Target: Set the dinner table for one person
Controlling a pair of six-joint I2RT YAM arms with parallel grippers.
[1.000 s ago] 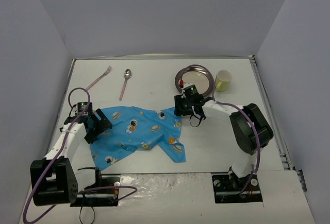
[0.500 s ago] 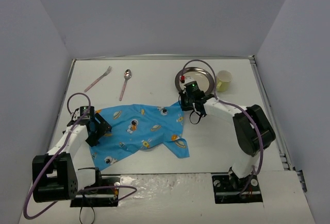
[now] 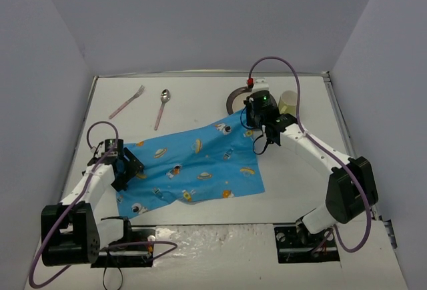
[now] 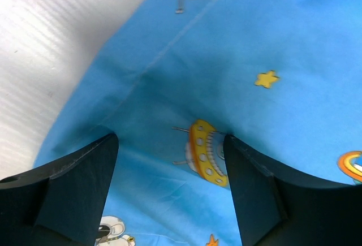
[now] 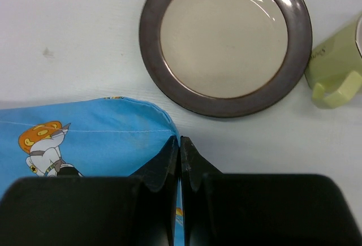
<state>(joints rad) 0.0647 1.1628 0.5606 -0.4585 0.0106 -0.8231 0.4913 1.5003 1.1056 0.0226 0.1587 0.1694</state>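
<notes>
Desk [image 3: 200, 107]: flat white matte rectangle with a metal edge, beneath both tools.
Cloth mat [image 3: 193, 163]: soft blue cartoon print, wrinkled.
Right tool [image 5: 180, 144]: pinching the mat's corner; round glossy plate [image 5: 226, 37] at 12 o'clock.
Left tool [image 4: 169, 144]: wide, over the mat's 9 o'clock edge.

The dinner table [image 3: 200, 107] is a large, flat, white rectangle (thin metal rim), lying level.
</notes>
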